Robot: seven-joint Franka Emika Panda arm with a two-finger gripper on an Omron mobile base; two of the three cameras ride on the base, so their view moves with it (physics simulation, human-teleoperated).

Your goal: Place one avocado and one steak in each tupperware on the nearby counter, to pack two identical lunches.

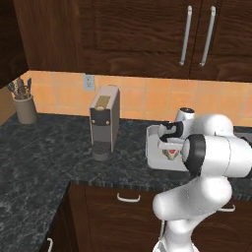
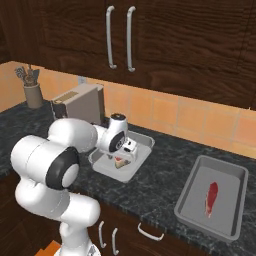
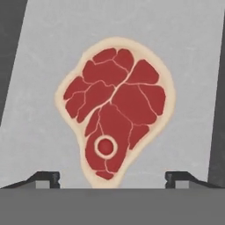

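A red steak [image 3: 116, 107] with a pale fat edge lies flat on the floor of the left tupperware [image 3: 39, 66]. My gripper [image 3: 113, 178] hangs open just above it, the two fingertips [image 3: 46, 178] standing wide apart on either side of the steak's narrow end. From the base, the gripper [image 2: 122, 156] points down into this light-grey tray [image 2: 145, 142], with the steak [image 2: 120, 162] under it. The second tupperware [image 2: 235, 180] sits further right on the counter [image 2: 160, 180] and holds its own steak [image 2: 211, 197]. No avocado is in view.
A tall grey coffee machine [image 1: 104, 123] stands just left of the left tupperware [image 1: 151, 147]. A utensil holder [image 1: 24, 107] sits in the far left corner. Dark wall cabinets with silver handles [image 2: 120, 37] hang above the counter [image 1: 54, 147].
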